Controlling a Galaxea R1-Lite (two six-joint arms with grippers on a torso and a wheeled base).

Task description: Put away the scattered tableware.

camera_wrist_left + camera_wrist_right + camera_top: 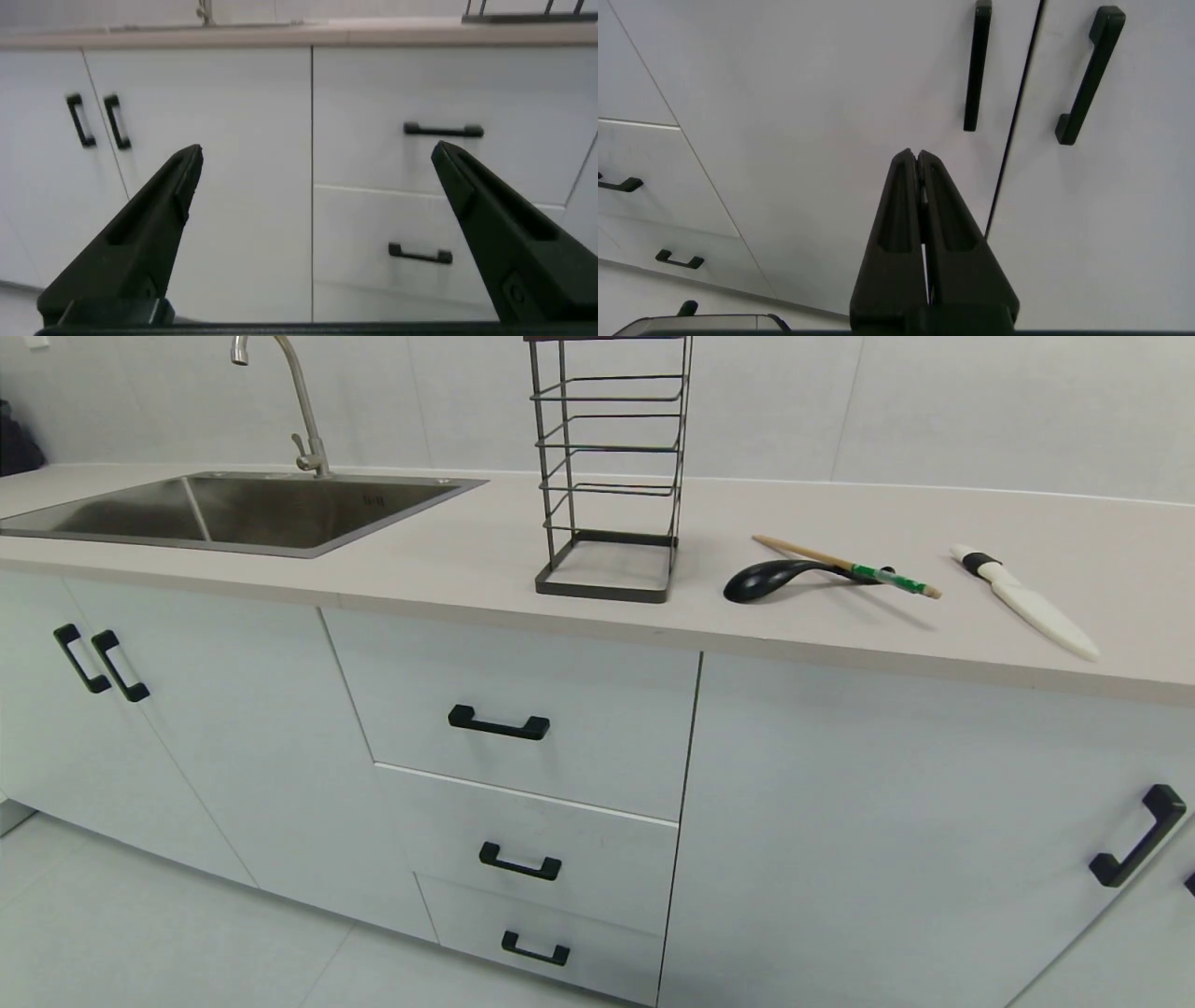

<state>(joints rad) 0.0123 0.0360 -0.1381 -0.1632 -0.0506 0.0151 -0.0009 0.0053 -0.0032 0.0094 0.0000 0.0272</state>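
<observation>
Pale countertop (pixel 448 560) runs across the kitchen, with a steel sink (pixel 261 504) and its faucet (pixel 301 406) at the robot's left and a tall wire rack (pixel 602 589) standing near the middle. The tableware lies to the right of the rack. A black spoon (pixel 761 581) sits closest to it, and a pair of chopsticks (pixel 845 564) rests across the spoon's handle. A white knife (pixel 1032 605) lies apart from them, farther right. None of these pieces is put away yet.

Both arms hang low in front of the white cabinet fronts, below the counter. The left gripper (pixel 316 149) is spread wide with nothing between its fingers and faces the stack of drawers, about level with the top drawer handle (pixel 498 723). The right gripper (pixel 917 157) is pressed closed on nothing and faces the cabinet doors on the right.

The task looks to be at its very start, with storage not yet prepared. The likely next move is to bring the left gripper's fingers around the top drawer's handle, close on it and pull straight out. The right arm would need to spread its fingers and rise to the counter for the spoon or chopsticks.
</observation>
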